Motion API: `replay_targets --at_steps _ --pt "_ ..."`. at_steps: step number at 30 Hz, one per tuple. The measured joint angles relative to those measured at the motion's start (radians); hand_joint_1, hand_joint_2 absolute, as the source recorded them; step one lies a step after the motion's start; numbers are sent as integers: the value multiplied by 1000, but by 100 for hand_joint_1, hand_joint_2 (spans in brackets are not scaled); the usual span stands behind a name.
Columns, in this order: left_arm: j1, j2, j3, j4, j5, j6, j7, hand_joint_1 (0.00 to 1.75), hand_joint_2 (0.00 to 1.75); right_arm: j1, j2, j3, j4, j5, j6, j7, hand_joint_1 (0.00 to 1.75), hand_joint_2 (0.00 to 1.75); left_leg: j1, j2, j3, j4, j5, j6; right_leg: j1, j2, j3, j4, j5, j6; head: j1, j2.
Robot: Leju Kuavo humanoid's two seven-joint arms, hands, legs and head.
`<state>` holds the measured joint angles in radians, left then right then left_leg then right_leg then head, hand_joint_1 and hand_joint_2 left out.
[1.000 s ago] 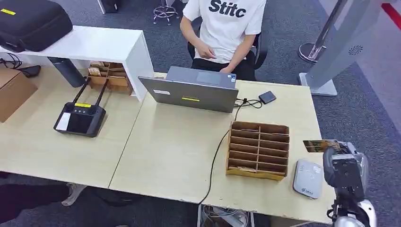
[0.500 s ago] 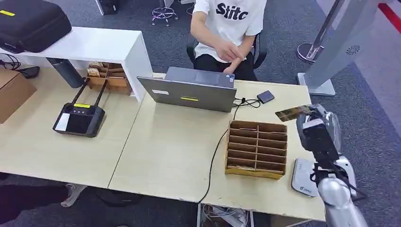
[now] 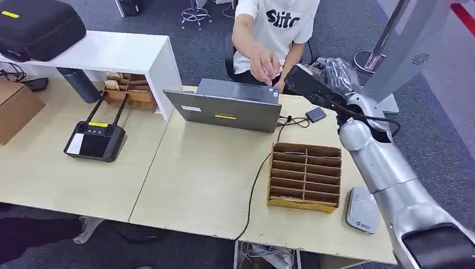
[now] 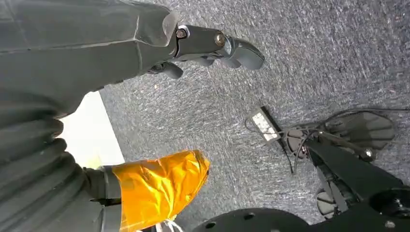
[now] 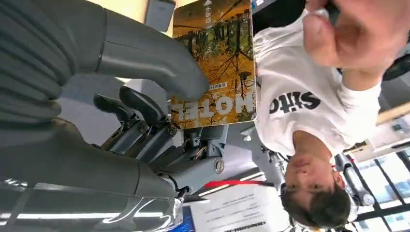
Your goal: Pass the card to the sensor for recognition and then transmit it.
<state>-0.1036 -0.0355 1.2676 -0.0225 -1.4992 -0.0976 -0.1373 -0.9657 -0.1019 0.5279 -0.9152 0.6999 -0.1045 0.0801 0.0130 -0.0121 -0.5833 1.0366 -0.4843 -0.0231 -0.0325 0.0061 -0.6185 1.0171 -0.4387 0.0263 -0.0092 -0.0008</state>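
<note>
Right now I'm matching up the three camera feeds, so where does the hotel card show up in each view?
Head view: the card is hidden behind the right hand, raised past the laptop toward the person's hand.
Left wrist view: not in it; that camera faces the carpet.
Right wrist view: the card sits upper middle, pinched under the thick grey thumb.
Shared landmark: the person's white shirt.
</note>
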Motion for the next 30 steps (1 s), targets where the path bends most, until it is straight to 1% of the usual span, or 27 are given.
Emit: replay_targets --at_steps 3,7,15,16,17,19,24,26,27,28,30 --pt "-1 -5 -3 0 0 1 3 0 175 -26 13 23 37 43 3 20 175 175 0 0 -1 0 0 0 0 0 0 0 0 0 0 0" --pt "-3 -8 -11 0 0 -5 7 0 175 -40 27 49 70 68 7 34 175 175 0 0 -1 0 0 0 0 0 -1 -1 0 0 0 0" --pt "-6 -10 -12 0 0 -4 7 0 175 -47 43 69 95 87 12 41 175 175 0 0 0 0 0 0 0 0 -1 0 0 0 0 0" --pt "-6 -10 -12 0 0 -5 7 0 175 -47 44 71 97 87 12 41 162 175 0 0 0 0 0 0 0 0 -1 0 0 0 0 0" --pt "-6 -11 -12 0 0 -5 7 0 175 -47 45 73 99 87 12 41 154 175 0 0 -1 0 0 0 0 0 -1 0 0 0 0 0" --pt "-6 -11 -12 0 0 -4 7 0 175 -47 46 76 102 92 11 44 150 175 0 0 -1 0 0 0 0 0 -1 0 0 0 0 0" --pt "-7 -13 -12 0 0 -1 9 0 175 -49 52 80 106 105 9 64 150 175 0 -1 -1 0 0 0 0 -1 -1 -1 0 0 0 0" --pt "-7 -13 -12 0 0 -1 9 0 175 -50 55 81 107 105 9 64 143 175 0 -1 -1 0 0 0 0 -1 -1 -1 0 0 0 0" --pt "-7 -13 -12 0 0 -1 9 0 175 -51 55 81 108 105 8 64 105 175 0 -1 -1 0 0 0 0 -1 -1 -1 0 0 0 0" --pt "-7 -13 -12 0 0 -1 10 0 175 -52 56 82 109 106 8 65 0 175 0 -1 -1 0 0 0 0 -1 -1 -1 0 0 0 0" --pt "-7 -13 -12 0 0 -1 14 0 175 -52 60 82 110 109 8 72 0 175 0 -1 -1 0 0 0 0 -1 -1 -1 0 0 0 0"
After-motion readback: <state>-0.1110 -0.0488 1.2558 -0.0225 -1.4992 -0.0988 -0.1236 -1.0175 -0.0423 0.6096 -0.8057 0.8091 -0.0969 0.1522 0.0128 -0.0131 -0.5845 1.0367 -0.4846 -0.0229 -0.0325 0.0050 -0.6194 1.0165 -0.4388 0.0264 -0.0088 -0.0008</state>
